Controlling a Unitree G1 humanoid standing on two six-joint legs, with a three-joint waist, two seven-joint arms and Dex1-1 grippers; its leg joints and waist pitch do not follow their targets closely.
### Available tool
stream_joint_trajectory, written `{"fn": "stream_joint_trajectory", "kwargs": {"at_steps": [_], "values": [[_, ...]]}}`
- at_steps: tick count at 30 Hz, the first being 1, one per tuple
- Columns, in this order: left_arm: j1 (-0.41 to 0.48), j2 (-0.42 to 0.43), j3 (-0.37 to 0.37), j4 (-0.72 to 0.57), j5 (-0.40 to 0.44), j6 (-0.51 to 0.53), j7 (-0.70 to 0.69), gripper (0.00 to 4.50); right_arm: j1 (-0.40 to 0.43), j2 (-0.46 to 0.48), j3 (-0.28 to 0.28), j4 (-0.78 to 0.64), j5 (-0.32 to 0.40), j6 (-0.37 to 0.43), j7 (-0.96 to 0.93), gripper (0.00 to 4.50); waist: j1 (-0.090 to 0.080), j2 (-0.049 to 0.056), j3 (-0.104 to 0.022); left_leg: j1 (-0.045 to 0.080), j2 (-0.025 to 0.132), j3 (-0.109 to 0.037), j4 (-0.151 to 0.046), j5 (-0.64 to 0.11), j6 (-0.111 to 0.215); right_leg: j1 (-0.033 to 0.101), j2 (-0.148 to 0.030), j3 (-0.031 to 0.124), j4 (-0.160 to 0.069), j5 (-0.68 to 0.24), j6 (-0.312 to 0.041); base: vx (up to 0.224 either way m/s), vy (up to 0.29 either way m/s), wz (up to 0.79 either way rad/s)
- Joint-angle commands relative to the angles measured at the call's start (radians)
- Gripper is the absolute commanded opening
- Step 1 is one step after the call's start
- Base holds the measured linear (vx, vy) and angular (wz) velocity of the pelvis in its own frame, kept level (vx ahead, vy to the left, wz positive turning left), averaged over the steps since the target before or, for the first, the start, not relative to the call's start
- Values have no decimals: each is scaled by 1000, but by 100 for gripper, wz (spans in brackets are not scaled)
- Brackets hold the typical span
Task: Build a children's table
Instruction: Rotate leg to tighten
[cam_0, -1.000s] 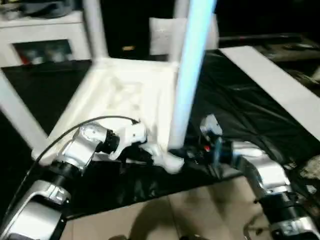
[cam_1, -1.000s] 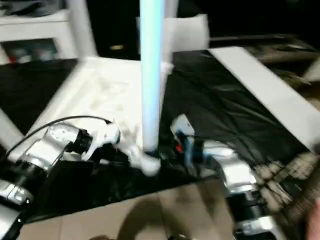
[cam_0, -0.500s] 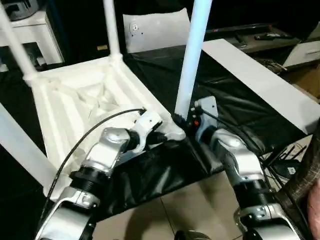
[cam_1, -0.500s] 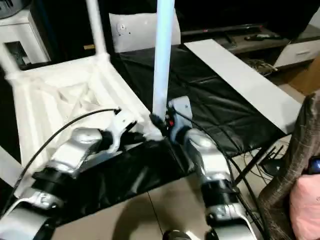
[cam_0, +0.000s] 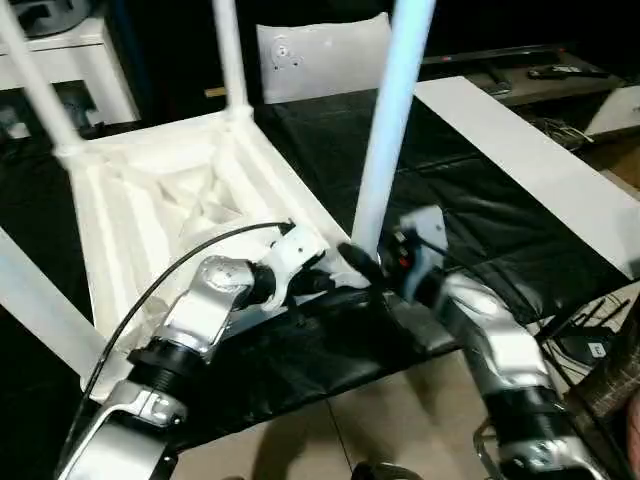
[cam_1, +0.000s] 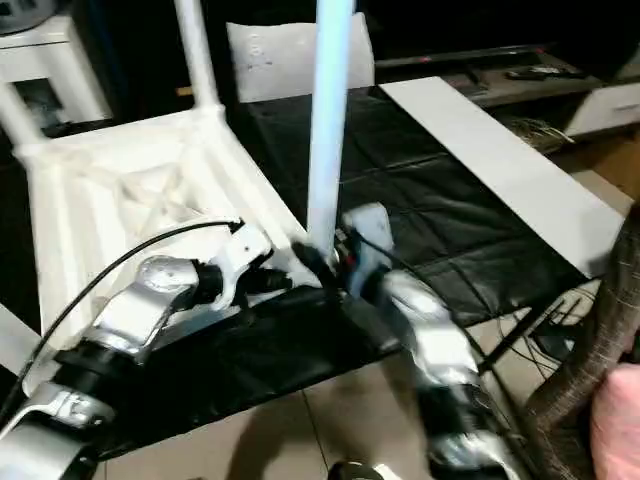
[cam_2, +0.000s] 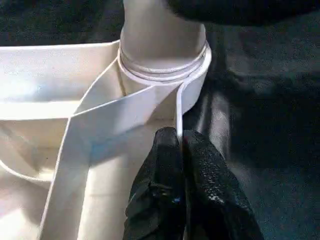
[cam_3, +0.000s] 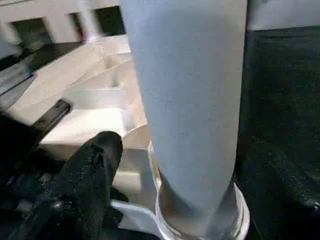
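Observation:
The white tabletop (cam_0: 150, 200) lies upside down on a black cloth, ribbed underside up. Several white legs stand in its corner sockets: one at the back (cam_0: 232, 55), one at the far left (cam_0: 35, 80), and one at the near corner (cam_0: 385, 140). My left gripper (cam_0: 325, 283) is shut on a thin upright wall of the tabletop right beside the near socket (cam_2: 165, 65). My right gripper (cam_0: 362, 268) is at the base of that near leg (cam_3: 190, 100). It is open, with one black finger (cam_3: 85, 175) standing off the leg's side.
The black cloth (cam_0: 480, 220) covers the work surface. A long white board (cam_0: 520, 160) lies across its right side, and a white flat bag (cam_0: 320, 55) stands at the back. A white cabinet (cam_0: 70, 65) is back left. A person's sleeve (cam_1: 590, 330) shows at the right edge, above cables.
My right gripper's fingers have spread away from the near leg's base, and that arm has shifted a little. The left gripper keeps its hold. The camera has moved.

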Motion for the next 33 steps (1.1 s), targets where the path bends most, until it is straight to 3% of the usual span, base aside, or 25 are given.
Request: {"fn": "stream_joint_trajectory", "kwargs": {"at_steps": [1, 3, 4, 7, 15, 18, 21, 26, 31, 33], "values": [[-7, 20, -6, 11, -5, -40, -25, 0, 15, -27, 32, -34, 24, -8, 88, 406, 6, 1, -63, -2, 38, -9, -69, -202, 71, 60, -62, 56, -69, -354, -160, 0, 0, 0], [-4, 46, -19, 12, -15, -80, -86, 0, 27, -73, 32, -48, 37, -17, 157, 438, 13, -1, -64, -1, 37, -8, -68, -209, 71, 60, -65, 57, -73, -391, -143, 0, 0, 0], [-4, 53, -23, 11, -19, -85, -103, 0, 29, -85, 32, -52, 41, -19, 174, 438, 13, -7, -62, -1, 37, -8, -69, -208, 72, 58, -64, 57, -74, -398, -142, 0, 0, 0], [-2, 108, -67, 14, -20, -180, -232, 0, 27, -146, 32, -63, 70, -17, 271, 449, 18, -5, -63, -2, 36, -11, -69, -204, 74, 59, -66, 55, -75, -417, -135, 0, 0, 0], [-15, 161, -111, 18, -58, -243, -422, 0, -1, -228, 73, -60, 102, 5, 442, 449, 49, -6, -67, 6, 45, -5, -69, -145, 77, 57, -65, 62, -50, -282, -190, 0, 0, 0], [-48, 184, -152, 55, -41, -305, -505, 0, -38, -266, 123, -48, 123, 27, 571, 449, 61, -6, -67, 7, 43, -1, -67, -155, 80, 58, -65, 61, -53, -299, -182, 0, 0, 0], [-59, 188, -162, 66, -32, -324, -524, 0, -51, -274, 138, -41, 137, 47, 614, 449, 70, -7, -65, 6, 44, -1, -67, -168, 69, 57, -67, 61, -57, -345, -165, 0, 0, 0], [-75, 182, -185, 77, -19, -346, -560, 0, -96, -274, 170, 3, 145, 75, 690, 402, 86, -7, -65, 10, 47, -2, -67, -179, 43, 53, -70, 61, -57, -379, -159, 0, 0, 0], [-86, 176, -197, 102, -15, -368, -565, 0, -113, -274, 184, 24, 150, 79, 714, 369, 89, -8, -66, 12, 46, -2, -67, -191, 34, 52, -69, 61, -58, -384, -157, 0, 0, 0], [-88, 176, -196, 111, -11, -377, -567, 0, -117, -271, 189, 31, 151, 84, 725, 352, 89, -9, -66, 7, 45, -4, -67, -188, 34, 55, -70, 61, -58, -392, -149, 0, 0, 0]]}}
